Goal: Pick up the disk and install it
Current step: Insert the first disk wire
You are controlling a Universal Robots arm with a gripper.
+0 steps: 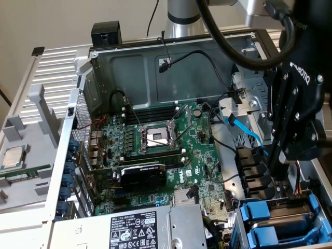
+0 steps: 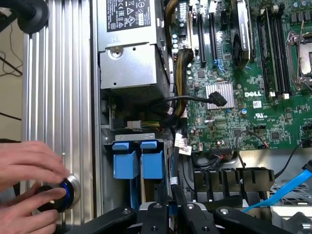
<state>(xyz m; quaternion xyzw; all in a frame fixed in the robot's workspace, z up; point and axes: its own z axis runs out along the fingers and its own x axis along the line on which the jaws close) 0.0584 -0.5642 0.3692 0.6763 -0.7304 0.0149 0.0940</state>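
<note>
Two alike blue-framed drive carriers (image 2: 126, 159) (image 2: 152, 159) sit side by side in the drive bay, seen also at the exterior view's lower right (image 1: 261, 213). Their metal faces are hidden, so I cannot tell which one holds the disk. My black gripper (image 2: 171, 194) hangs just above the bay beside the carriers, with its fingers (image 2: 165, 204) close together and nothing between them. In the exterior view the gripper (image 1: 271, 174) stands over the black slots next to the bay.
A person's hand (image 2: 29, 165) rests on a lit round button (image 2: 61, 192) on the aluminium frame beside the case. The motherboard (image 1: 171, 150) with its open CPU socket, a power supply (image 2: 129, 44), a blue cable (image 1: 248, 134) and a loose CPU chip (image 1: 13, 157) lie around.
</note>
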